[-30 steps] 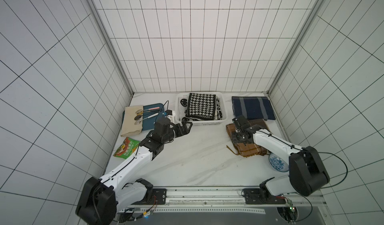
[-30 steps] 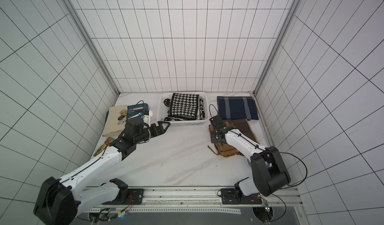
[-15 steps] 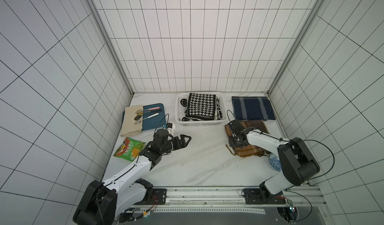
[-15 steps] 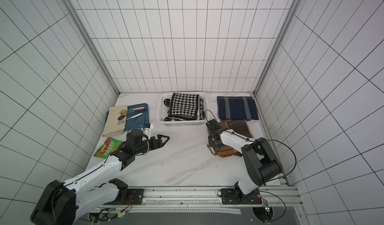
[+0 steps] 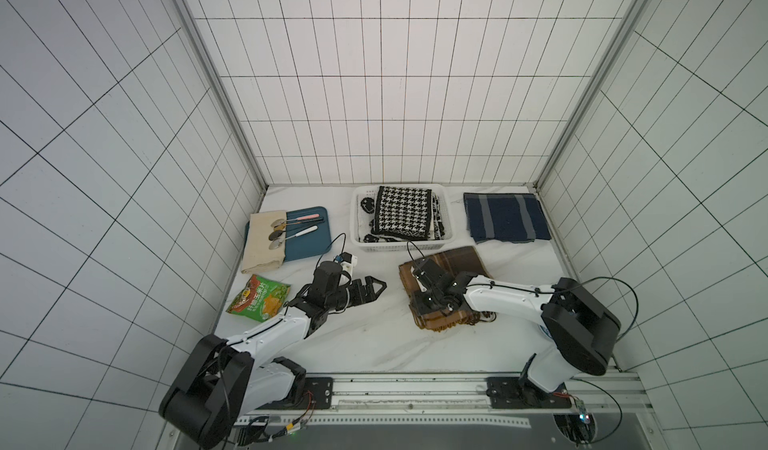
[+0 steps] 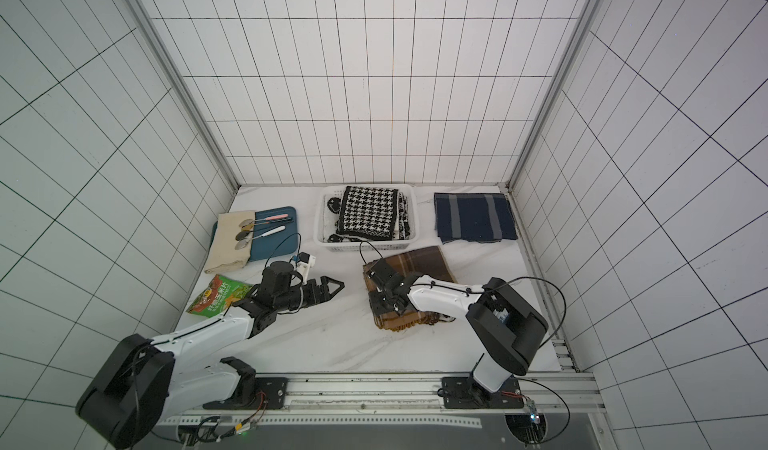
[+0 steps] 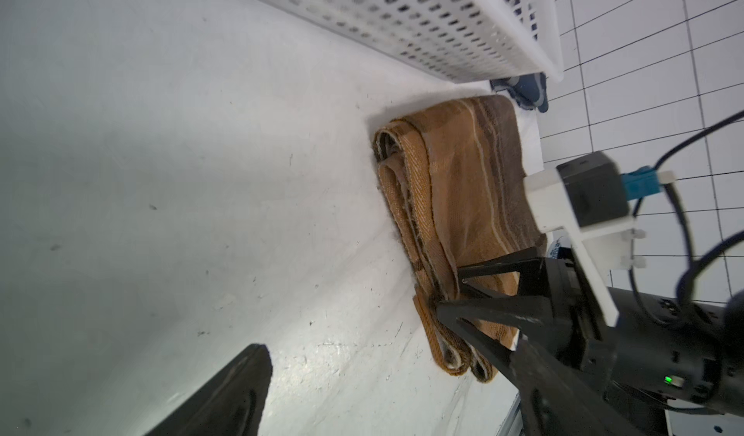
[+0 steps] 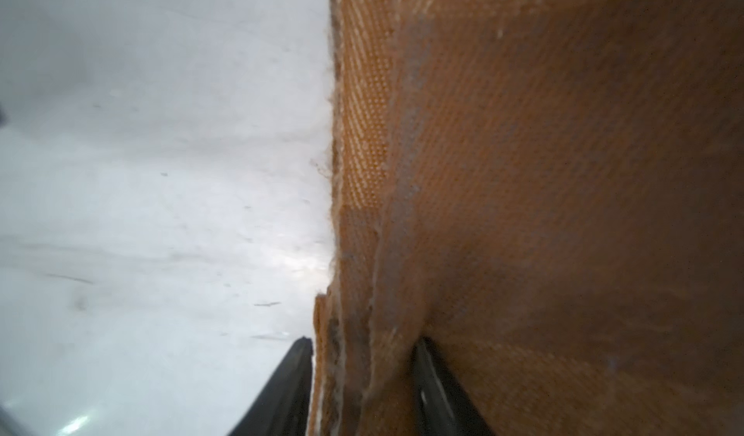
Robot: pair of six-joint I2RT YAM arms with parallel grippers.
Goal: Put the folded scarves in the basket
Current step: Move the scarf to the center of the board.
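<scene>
In both top views the left arm (image 5: 270,331) (image 6: 208,335) lies low and stretched over the near left of the table (image 5: 374,344). Its left gripper (image 5: 376,291) (image 6: 332,288) is spread wide with nothing in it and points across at the brown scarf (image 5: 457,261) (image 6: 419,261), well short of it. The right arm (image 5: 507,298) comes in from the near right with the wrist bent down. The right gripper (image 5: 417,304) sits at the scarf's left edge, toward its fringed near end. The scarf lies flat on the table, its long axis running from that fringe back to the basket (image 5: 399,247), and its far end is just beside the basket's front right corner. A houndstooth scarf (image 5: 401,213) lies in the basket, and a navy striped cloth (image 5: 505,219) lies beyond the brown one on the right. Bare marble stretches between the two arms. From the left wrist, the right gripper (image 7: 449,289) has its fingers partway apart with the stacked edge folds between them, and the basket's perforated wall (image 7: 402,23) stands past the scarf's far end. From the right wrist, cloth fills the gap between the two dark fingers (image 8: 294,373). I can't tell whether they pinch it or merely straddle it.
</scene>
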